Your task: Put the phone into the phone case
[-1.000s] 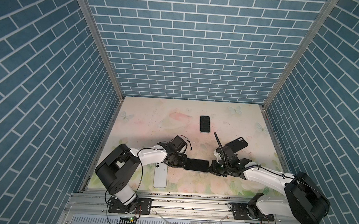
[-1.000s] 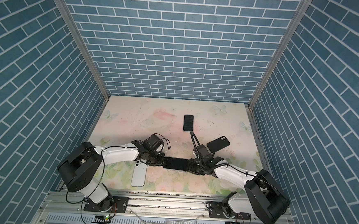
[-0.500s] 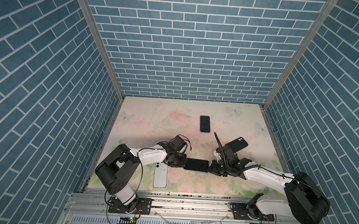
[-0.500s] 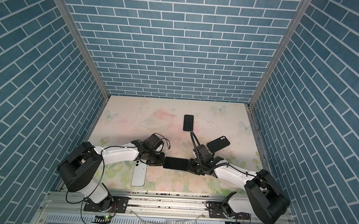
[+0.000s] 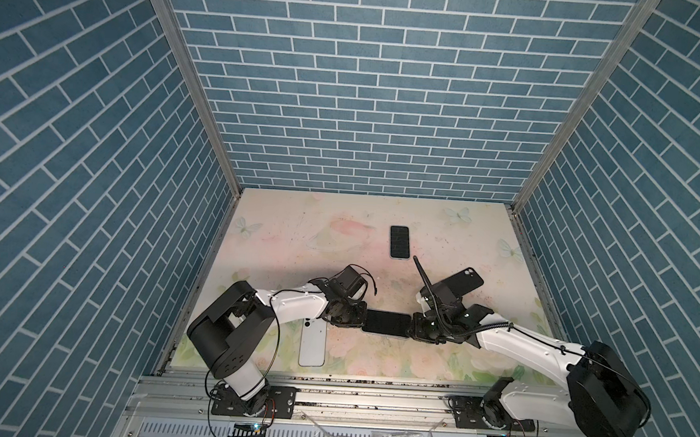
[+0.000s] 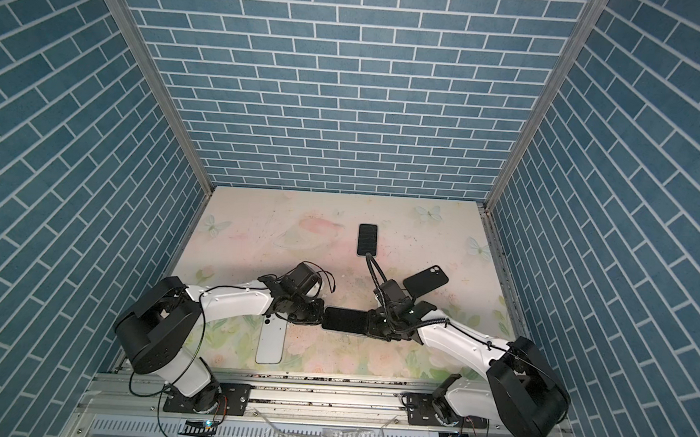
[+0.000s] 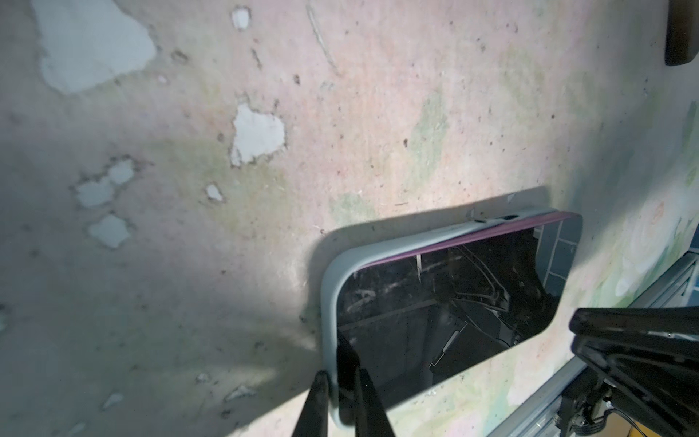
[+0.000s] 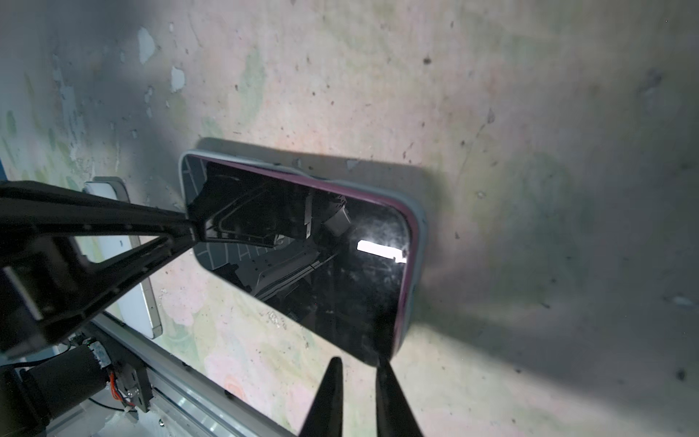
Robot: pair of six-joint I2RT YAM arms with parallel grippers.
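**Phone lying in case, seating unconfirmed**

Phone (image 5: pixel 387 322) lies in the grey phone case (image 7: pixel 328 299), near centre. Left gripper (image 7: pixel 338 365) pinches the case's left rim. Right gripper (image 8: pixel 357 372) jaws slightly parted, holding nothing. Phone likely slick, fragile; case rim pliant: hold by edges. Near-edge seating hidden.

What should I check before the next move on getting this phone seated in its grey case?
1. Clamp of the left gripper on the grey case, at its end: ok.
2. Hold of the right gripper on the phone at the opposite end: cannot tell; its fingers stand slightly apart at the corner.
3. Phone flush all round: not ok; its purple edge shows above one long rim.
4. The white phone lies apart from the cased one: ok.
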